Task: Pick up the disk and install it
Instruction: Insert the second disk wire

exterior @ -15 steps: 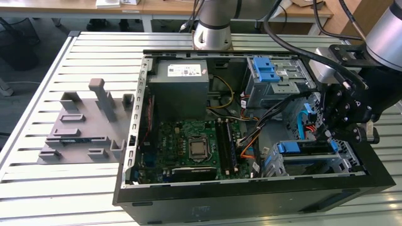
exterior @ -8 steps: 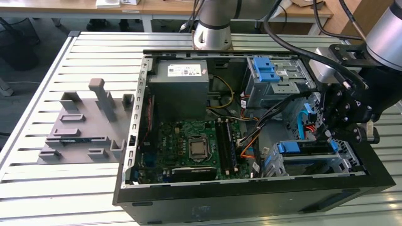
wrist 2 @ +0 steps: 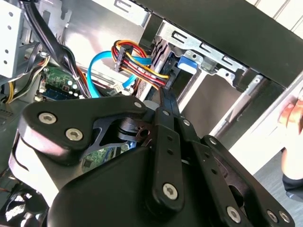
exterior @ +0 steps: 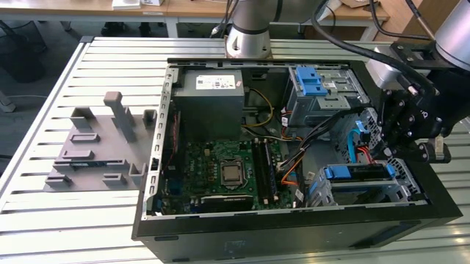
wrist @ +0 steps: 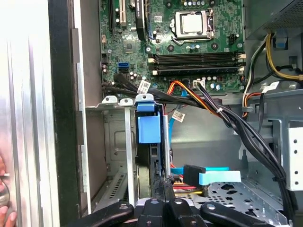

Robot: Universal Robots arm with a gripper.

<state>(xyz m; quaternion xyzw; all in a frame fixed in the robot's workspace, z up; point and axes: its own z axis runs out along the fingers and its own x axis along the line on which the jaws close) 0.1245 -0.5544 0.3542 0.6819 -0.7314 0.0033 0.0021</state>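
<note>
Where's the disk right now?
In the exterior view the disk sits in the metal drive cage at the computer case's right side, just below the gripper.

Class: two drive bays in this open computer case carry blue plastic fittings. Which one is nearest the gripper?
The lower bay, by the case's front edge at the exterior view's right. The gripper hangs just above it, while the other blue-fitted bay sits further back, beside the grey power supply.
</note>
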